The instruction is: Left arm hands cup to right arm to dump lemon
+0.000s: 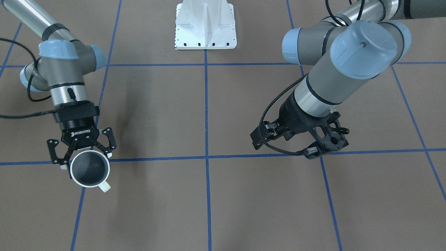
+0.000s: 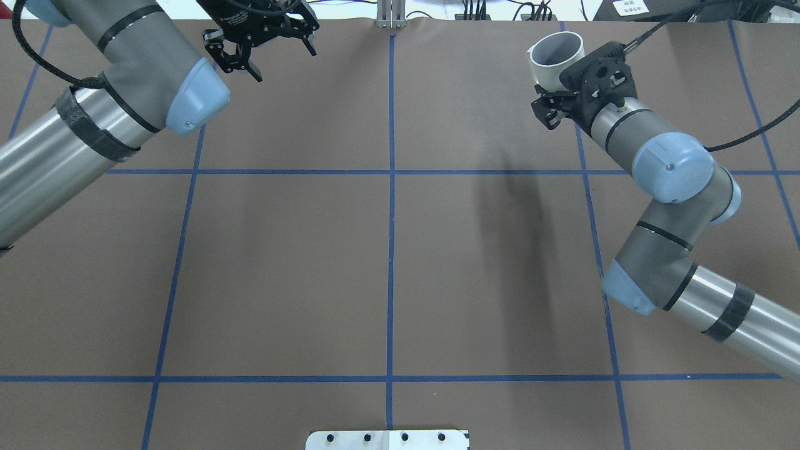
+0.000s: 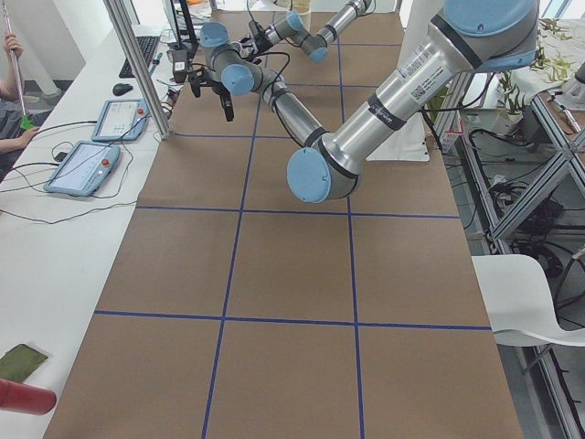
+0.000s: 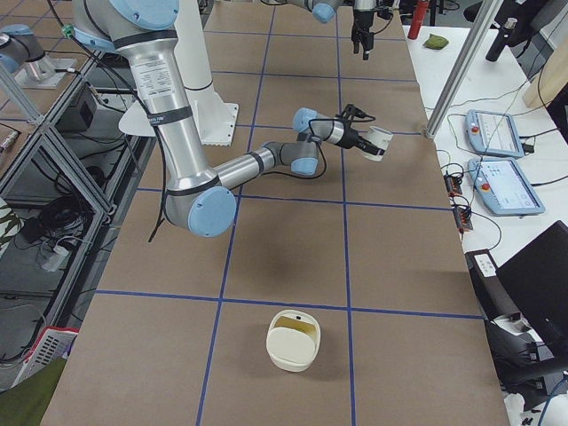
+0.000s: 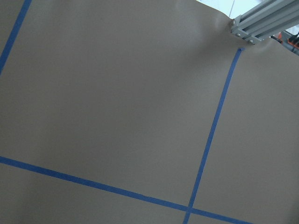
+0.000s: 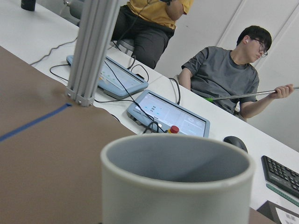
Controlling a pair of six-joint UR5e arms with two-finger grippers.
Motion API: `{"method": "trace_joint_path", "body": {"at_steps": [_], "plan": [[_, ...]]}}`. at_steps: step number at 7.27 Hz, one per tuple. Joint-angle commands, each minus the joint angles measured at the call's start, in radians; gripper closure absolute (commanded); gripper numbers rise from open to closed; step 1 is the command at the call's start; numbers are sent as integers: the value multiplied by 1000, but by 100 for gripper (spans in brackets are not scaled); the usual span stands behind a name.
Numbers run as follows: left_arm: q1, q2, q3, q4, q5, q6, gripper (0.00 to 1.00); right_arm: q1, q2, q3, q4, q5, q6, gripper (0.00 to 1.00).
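Note:
The white cup (image 1: 90,170) with a grey inside hangs above the table, and my right gripper (image 1: 86,160), marked ROBOTIQ, holds it around its body. The cup (image 2: 555,57) is tilted, its mouth turned toward the operators' side and its handle (image 1: 104,187) sticking out away from the gripper. It fills the bottom of the right wrist view (image 6: 177,182). No lemon shows in the cup or on the table. My left gripper (image 2: 284,62) hovers open and empty at the far left of the table, well apart from the cup; its wrist view shows brown table with blue tape lines and the foot of an aluminium post.
A cream, open-topped container (image 4: 293,340) stands on the table near the robot's right end. The white base plate (image 1: 205,24) is at the robot's side. An aluminium post (image 6: 91,46), tablets (image 6: 168,114) and seated people (image 6: 224,70) are beyond the far edge.

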Motion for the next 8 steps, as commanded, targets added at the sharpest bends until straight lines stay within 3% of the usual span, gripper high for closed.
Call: {"method": "trace_joint_path", "body": {"at_steps": [1,2,3,5,8], "plan": [[44,-18,0,1,-30,-13,0,-126,71,169,-244,-170,15,95],[44,-22,-3,1,-74,-13,0,-207,84,169,-252,-276,18,96],[44,-22,-6,1,-114,-13,0,-243,90,166,-254,-319,18,96],[44,-35,-9,-18,-170,-65,0,-252,95,162,-257,-321,18,96],[71,-45,-3,-183,-168,-194,0,-271,147,156,-338,-335,18,96]]}}
